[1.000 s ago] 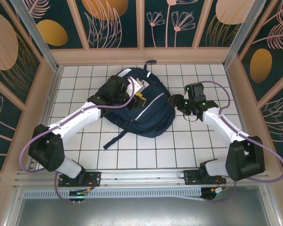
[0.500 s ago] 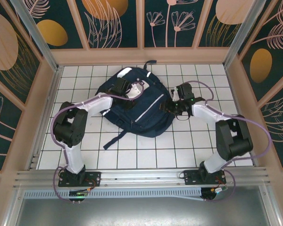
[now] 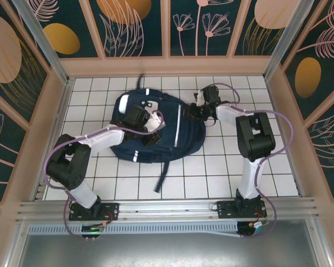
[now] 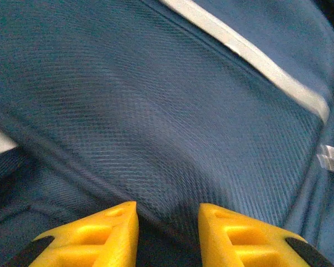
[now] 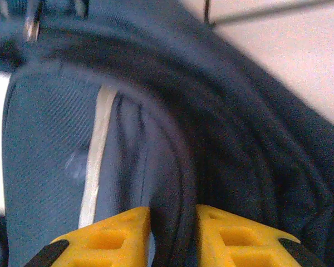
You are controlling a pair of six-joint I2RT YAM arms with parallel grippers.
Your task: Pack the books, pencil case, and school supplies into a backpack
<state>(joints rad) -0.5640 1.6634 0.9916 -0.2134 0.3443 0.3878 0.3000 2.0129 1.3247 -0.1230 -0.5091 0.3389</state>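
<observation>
The backpack (image 3: 170, 136) lies flat on the white gridded surface (image 3: 228, 167), about midway between its left and right sides and somewhat toward the far wall. Its navy front faces up. A pale stripe (image 3: 178, 123) runs down that front, and one dark strap (image 3: 162, 178) trails off the near end toward my bases.

My left arm reaches in from the near left and bends over the left half of the bag, so my left jaws sit right on top of the fabric. From the left wrist I see my two yellow fingertips (image 4: 97, 239) pressed into the blue weave with a narrow gap between them. A seam runs down into that gap and the cloth puckers and darkens there, so these jaws are closed on a fold of the backpack. The stripe (image 4: 256, 55) crosses the upper right of that view, with a small white tag (image 4: 328, 157) beside it.

My right arm stretches to the far right corner of the bag. From the right wrist, my fingertips (image 5: 100, 242) stand on either side of the thick dark rim of the backpack, and the rim fills the space between them: these jaws are clamped on that edge. Bare surface shows just beyond the rim.
</observation>
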